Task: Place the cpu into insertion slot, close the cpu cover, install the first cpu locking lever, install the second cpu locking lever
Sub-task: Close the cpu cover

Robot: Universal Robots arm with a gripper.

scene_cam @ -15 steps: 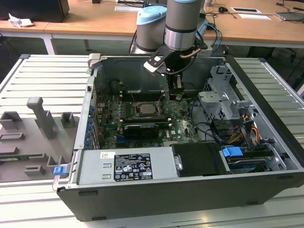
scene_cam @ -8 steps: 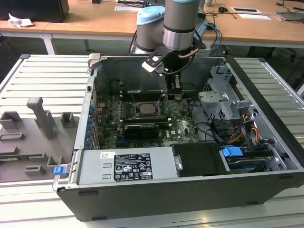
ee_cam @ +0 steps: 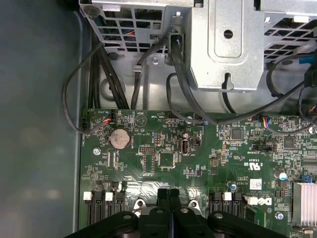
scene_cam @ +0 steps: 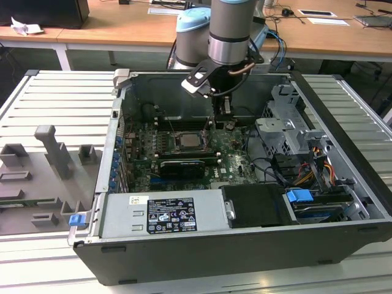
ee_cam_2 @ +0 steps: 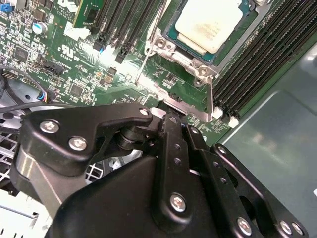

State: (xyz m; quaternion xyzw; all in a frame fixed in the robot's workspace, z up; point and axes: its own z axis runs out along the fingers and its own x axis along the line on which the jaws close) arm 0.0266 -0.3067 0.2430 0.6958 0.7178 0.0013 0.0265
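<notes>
The cpu (ee_cam_2: 208, 25), a pale square chip, lies in the insertion slot (ee_cam_2: 166, 47) on the green board; in the exterior view the cpu (scene_cam: 187, 141) sits mid-case. The cpu cover (ee_cam_2: 185, 105), a silvery frame plate, stands raised at the slot's edge nearest my gripper. A thin wire locking lever (ee_cam_2: 145, 62) sticks up beside the slot. My gripper (ee_cam_2: 168, 120) is shut, its tips right at the cover's edge. In the first wrist view the gripper (ee_cam: 168, 194) shows both fingers pressed together. In the exterior view the gripper (scene_cam: 224, 117) hangs just to the right of the slot.
Long memory slots (ee_cam_2: 257, 54) flank the socket. A black expansion card (scene_cam: 182, 166) and the power supply (scene_cam: 162, 214) lie toward the front. A drive cage (scene_cam: 288, 128) with cables (ee_cam: 183, 84) stands at the exterior view's right. Grey fixtures (scene_cam: 52, 153) sit outside the case.
</notes>
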